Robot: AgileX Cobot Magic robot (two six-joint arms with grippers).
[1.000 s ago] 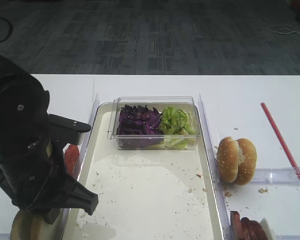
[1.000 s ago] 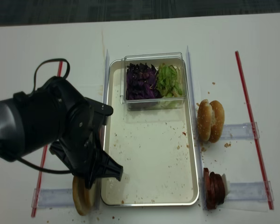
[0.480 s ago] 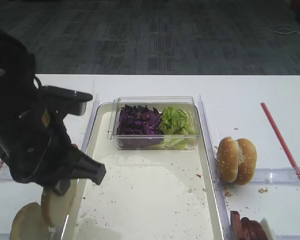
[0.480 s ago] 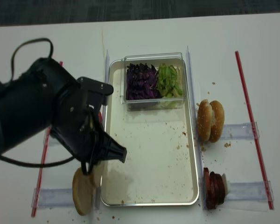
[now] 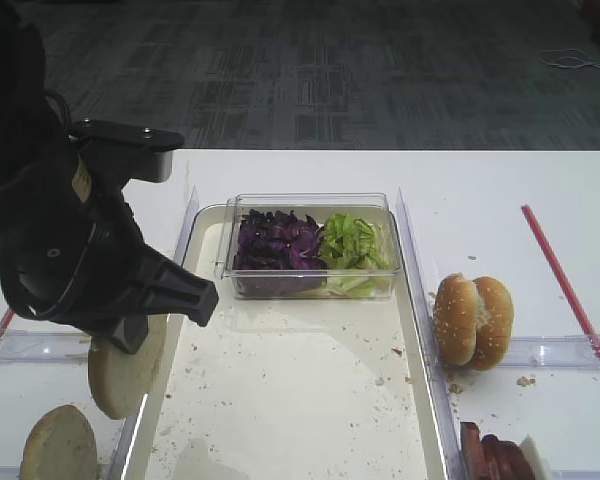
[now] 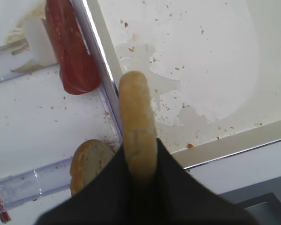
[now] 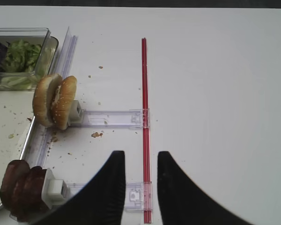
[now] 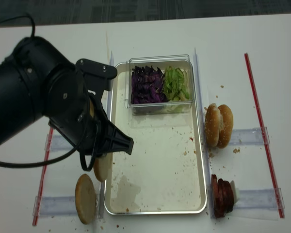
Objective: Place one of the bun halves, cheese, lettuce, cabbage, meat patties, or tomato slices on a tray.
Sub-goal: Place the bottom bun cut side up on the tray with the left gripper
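The left gripper (image 6: pixel 139 176) is clamped on the thin bun half (image 6: pixel 136 123), which stands on edge between the dark fingers and sticks out toward 12 o'clock in the left wrist view. The high views show the grip too; in both the dark fingers pinch the top of the bun, and only the lower part of the bun (image 5: pixel 126 366) hangs out below the arm, its pale flat face turned to the camera.

The wrist view also shows what lies under the bun: the tray's (image 6: pixel 234 140) left rim passes right beneath it, with the crumb-strewn floor at 2 o'clock. The red tomato slices (image 6: pixel 69 51) lie at 11 o'clock outside the rim, and the other bun half (image 6: pixel 90 161) lies at 8 o'clock on the table. In the overhead high view the held bun (image 8: pixel 102 167) sits at the tray's (image 8: pixel 199 160) left edge, and the other half (image 8: pixel 86 198) lies at 7 o'clock from it.

The high views show the clear box at the tray's far end, holding purple cabbage (image 8: pixel 146 85) and green lettuce (image 8: pixel 175 82) side by side.

The right gripper (image 7: pixel 140 180) hovers over bare table with its fingers slightly apart and nothing between them, a red strip (image 7: pixel 144 117) running under the gap. At its 10 o'clock stands the sesame bun pair (image 7: pixel 55 101), and at 9 o'clock the dark meat patties (image 7: pixel 22 187) stand on edge.
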